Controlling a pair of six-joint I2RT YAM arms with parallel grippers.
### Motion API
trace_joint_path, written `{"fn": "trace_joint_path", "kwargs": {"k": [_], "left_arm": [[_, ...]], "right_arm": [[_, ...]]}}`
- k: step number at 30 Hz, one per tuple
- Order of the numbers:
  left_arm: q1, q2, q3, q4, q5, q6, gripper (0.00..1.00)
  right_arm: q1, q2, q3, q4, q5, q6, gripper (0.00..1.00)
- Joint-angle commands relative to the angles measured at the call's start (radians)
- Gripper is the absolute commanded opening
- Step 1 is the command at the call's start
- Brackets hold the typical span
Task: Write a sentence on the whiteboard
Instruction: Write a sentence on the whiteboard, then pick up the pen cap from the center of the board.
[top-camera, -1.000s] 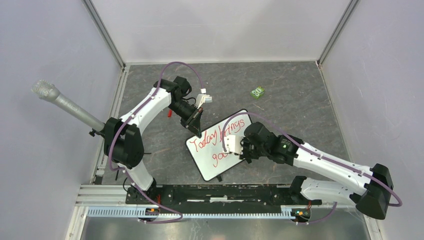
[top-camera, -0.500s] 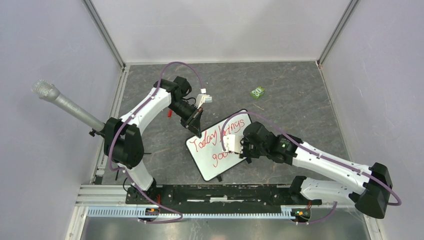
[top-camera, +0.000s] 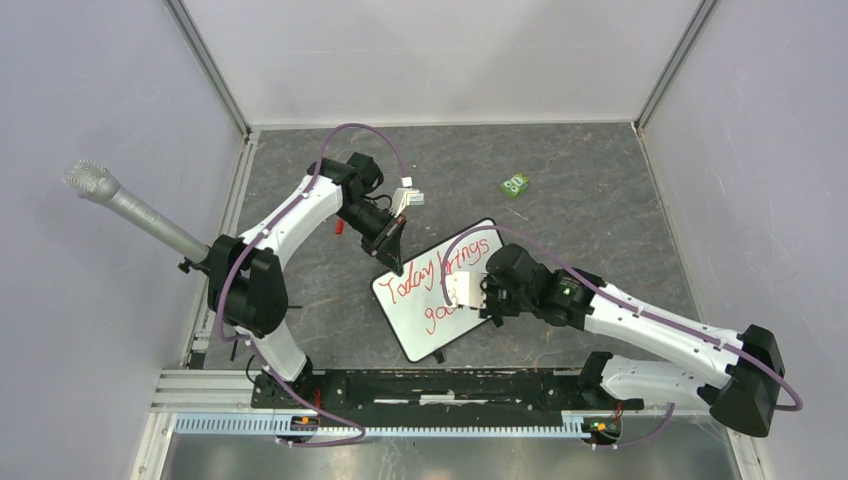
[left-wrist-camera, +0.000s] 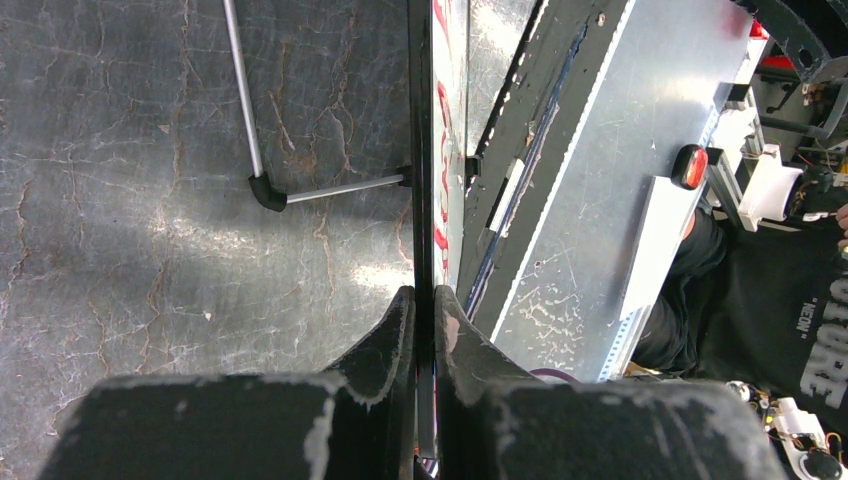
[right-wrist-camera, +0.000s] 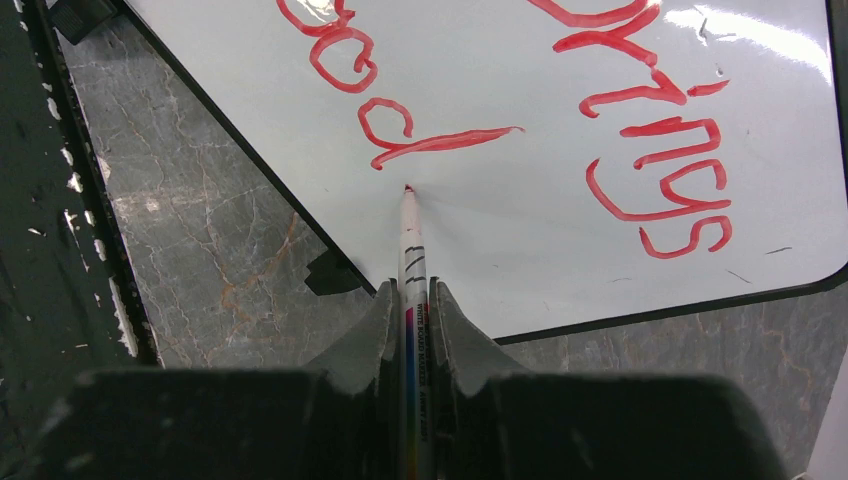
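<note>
The whiteboard (top-camera: 412, 322) lies slanted on the stone-patterned floor between the arms. The sentence (top-camera: 425, 278) runs across it in red, in two lines. My left gripper (top-camera: 397, 262) is shut on the board's far left rim; in the left wrist view the thin dark board edge (left-wrist-camera: 424, 150) runs straight between the fingertips (left-wrist-camera: 424, 295). My right gripper (right-wrist-camera: 412, 290) is shut on a white marker pen (right-wrist-camera: 411, 245). The pen's red tip is just off the whiteboard (right-wrist-camera: 520, 215) just below the last letter of "good" (right-wrist-camera: 400, 130). In the top view the right wrist (top-camera: 465, 288) hides that word's end.
A small green object (top-camera: 516, 184) lies at the back right. A grey microphone (top-camera: 130, 208) juts in from the left wall. The board's wire stand (left-wrist-camera: 262, 190) sticks out underneath. The black mounting rail (top-camera: 430, 385) borders the near edge.
The right wrist has edged very slightly left over the board. The left arm and the board have not moved.
</note>
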Motion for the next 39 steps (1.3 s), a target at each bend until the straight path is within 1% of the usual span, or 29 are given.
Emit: {"fn": "trace_joint_path", "kwargs": {"k": [1,7,8,12,15,18,21,23,24,26,28,30,32,34,39], "left_arm": [[-0.006,-0.024,-0.004,0.044,-0.015,-0.022,0.04],[-0.006,-0.035,0.007,0.044,-0.024,-0.033,0.13],[-0.006,-0.041,0.010,0.045,-0.025,-0.034,0.16],[-0.006,-0.066,0.035,0.044,-0.022,-0.046,0.38],[-0.005,-0.094,0.080,0.044,-0.038,-0.072,0.53],[0.001,-0.113,0.151,0.038,-0.042,-0.104,0.64],[0.047,-0.132,0.241,0.047,-0.035,-0.155,0.72],[0.111,-0.150,0.269,0.110,-0.064,-0.229,0.73],[0.143,-0.164,0.266,0.148,-0.110,-0.280,0.74],[0.213,-0.186,0.240,0.227,-0.235,-0.350,0.75],[0.252,-0.192,0.203,0.280,-0.382,-0.387,0.73],[0.281,-0.173,0.178,0.287,-0.453,-0.401,0.72],[0.285,-0.131,0.163,0.279,-0.545,-0.425,0.71],[0.285,-0.105,0.129,0.292,-0.597,-0.447,0.69],[0.284,-0.097,-0.026,0.468,-0.695,-0.525,0.68]], "right_arm": [[0.000,-0.031,0.057,-0.011,-0.047,-0.043,0.00],[-0.001,-0.075,0.120,-0.020,-0.125,-0.056,0.00],[-0.001,-0.079,0.134,-0.026,-0.134,-0.058,0.00],[-0.002,-0.084,0.181,-0.027,-0.136,-0.050,0.00],[-0.003,-0.083,0.201,-0.003,-0.125,-0.025,0.00],[-0.011,-0.081,0.226,0.022,-0.121,0.005,0.00],[-0.051,-0.073,0.255,0.035,-0.131,0.031,0.00],[-0.082,-0.068,0.270,0.039,-0.145,0.051,0.00],[-0.101,-0.065,0.277,0.039,-0.153,0.063,0.00],[-0.142,-0.059,0.292,0.043,-0.178,0.088,0.00],[-0.186,-0.052,0.307,0.049,-0.199,0.112,0.00],[-0.232,-0.042,0.323,0.051,-0.228,0.137,0.00],[-0.280,-0.031,0.327,0.055,-0.266,0.167,0.00],[-0.317,-0.018,0.329,0.063,-0.308,0.189,0.00],[-0.385,0.032,0.354,0.065,-0.406,0.220,0.00]]}}
